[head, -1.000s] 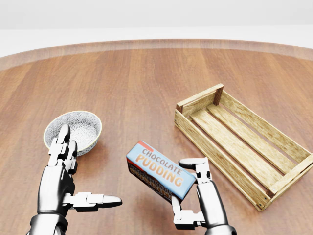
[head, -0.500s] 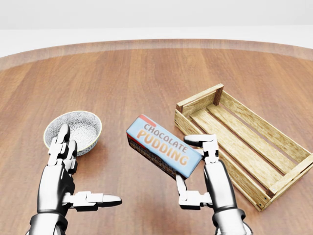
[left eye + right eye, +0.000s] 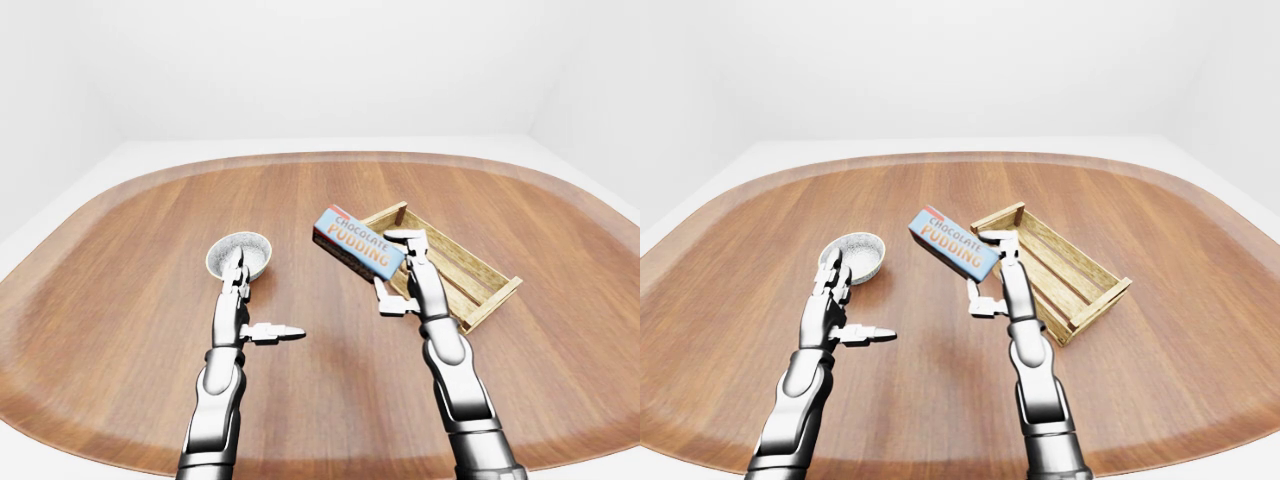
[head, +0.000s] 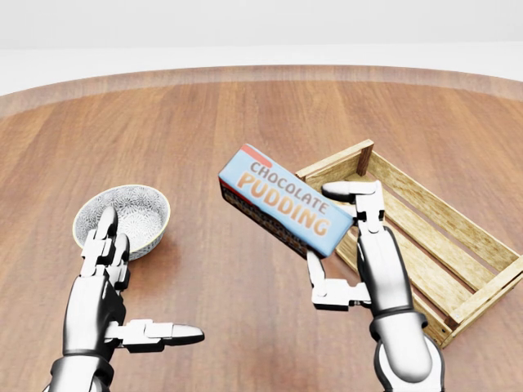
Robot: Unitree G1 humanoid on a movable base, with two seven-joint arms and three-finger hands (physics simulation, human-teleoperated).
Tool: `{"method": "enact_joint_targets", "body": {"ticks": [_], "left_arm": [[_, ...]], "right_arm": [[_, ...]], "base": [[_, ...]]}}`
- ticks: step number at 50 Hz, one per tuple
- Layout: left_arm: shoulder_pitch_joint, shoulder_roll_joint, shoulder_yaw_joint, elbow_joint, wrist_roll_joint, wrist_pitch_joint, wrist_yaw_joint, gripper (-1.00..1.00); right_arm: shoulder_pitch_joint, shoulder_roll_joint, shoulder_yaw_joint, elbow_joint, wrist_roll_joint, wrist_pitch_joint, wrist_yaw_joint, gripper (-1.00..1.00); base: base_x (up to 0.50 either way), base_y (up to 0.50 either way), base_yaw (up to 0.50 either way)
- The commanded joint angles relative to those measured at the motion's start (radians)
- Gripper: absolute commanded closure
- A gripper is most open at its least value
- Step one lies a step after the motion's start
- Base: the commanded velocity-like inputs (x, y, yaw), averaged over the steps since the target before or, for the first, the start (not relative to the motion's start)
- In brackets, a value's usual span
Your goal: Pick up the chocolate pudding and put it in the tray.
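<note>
The chocolate pudding (image 4: 284,199) is a light blue box with orange lettering and a dark side. My right hand (image 4: 341,237) is shut on its right end and holds it tilted above the table, just left of the tray's near-left corner. The tray (image 4: 425,237) is a wooden slatted crate at the right of the head view, with nothing in it. My left hand (image 4: 122,286) is open and holds nothing, low at the left, just below the bowl.
A small patterned white bowl (image 4: 122,214) stands on the table at the left, touching distance from my left fingertips (image 4: 106,219). The round wooden table (image 3: 130,230) has a raised rim; white floor lies beyond it.
My right hand has lifted the pudding box up and to the right, toward the tray's left corner. The left hand and the bowl have not moved.
</note>
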Motion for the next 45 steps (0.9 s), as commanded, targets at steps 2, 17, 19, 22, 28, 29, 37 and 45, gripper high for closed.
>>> {"method": "enact_joint_targets", "body": {"ticks": [2, 17, 19, 22, 28, 29, 37, 45], "left_arm": [[0.002, 0.0, 0.001, -0.003, -0.01, 0.007, -0.009, -1.0], [0.005, 0.001, 0.002, -0.014, -0.01, 0.015, -0.012, -1.0], [0.005, 0.001, 0.002, -0.015, -0.01, 0.016, -0.012, -1.0], [0.004, 0.001, 0.002, -0.012, -0.01, 0.014, -0.013, -1.0], [0.004, 0.001, 0.003, -0.011, -0.01, 0.013, -0.013, -1.0], [0.004, 0.001, 0.002, -0.012, -0.01, 0.014, -0.013, -1.0], [0.006, 0.0, 0.002, -0.018, -0.01, 0.018, -0.013, -1.0], [0.005, 0.0, 0.002, -0.014, -0.011, 0.015, -0.011, -1.0]], "right_arm": [[-0.054, -0.007, -0.034, 0.001, 0.041, 0.032, 0.019, 1.0], [-0.205, -0.044, -0.063, 0.19, 0.038, 0.0, -0.025, 1.0], [-0.218, -0.045, -0.065, 0.209, 0.04, 0.0, -0.035, 1.0], [-0.237, -0.049, -0.067, 0.24, 0.041, 0.0, -0.042, 1.0], [-0.273, -0.056, -0.07, 0.289, 0.044, 0.0, -0.06, 1.0], [-0.276, -0.057, -0.07, 0.291, 0.045, 0.0, -0.06, 1.0], [-0.306, -0.059, -0.066, 0.331, 0.035, 0.0, -0.077, 1.0], [-0.356, -0.065, -0.068, 0.415, 0.033, 0.0, -0.093, 1.0]], "base": [[0.0, 0.0, 0.0], [0.0, 0.0, 0.0], [0.0, 0.0, 0.0], [0.0, 0.0, 0.0], [0.0, 0.0, 0.0], [0.0, 0.0, 0.0], [0.0, 0.0, 0.0], [0.0, 0.0, 0.0]]}}
